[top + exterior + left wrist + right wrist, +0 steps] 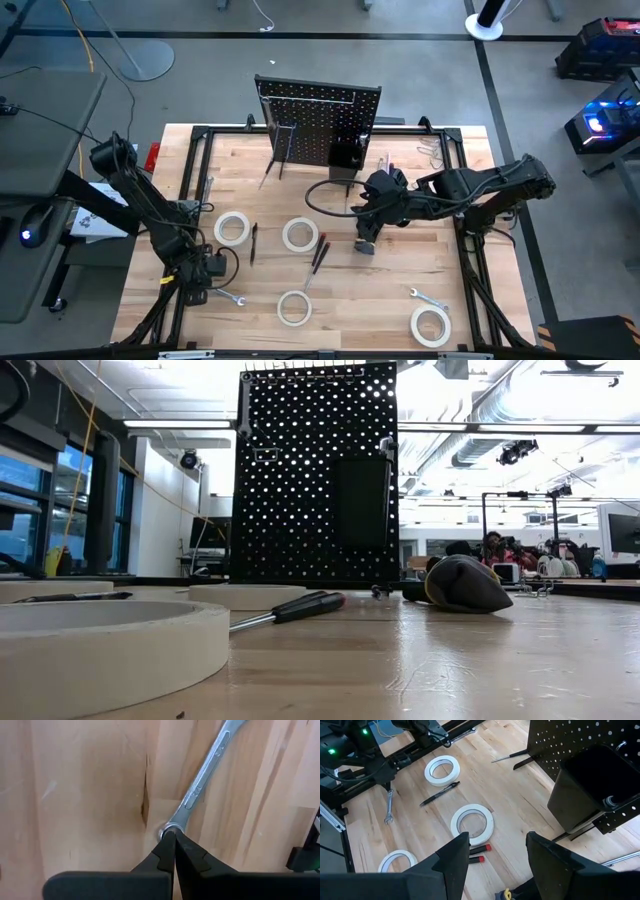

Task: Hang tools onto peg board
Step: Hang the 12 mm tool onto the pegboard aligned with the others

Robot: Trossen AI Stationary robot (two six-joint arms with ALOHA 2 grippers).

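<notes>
The dark left arm reaches down to the table's near-left area; its left gripper [170,836] points downward with both fingers pressed together. The dark right arm extends toward mid-table, its right gripper [497,851] raised, fingers spread apart.

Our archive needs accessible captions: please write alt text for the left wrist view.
The left gripper, fingers shut, grips with its tips the ring end of a silver wrench just over the pale wooden table.
</notes>
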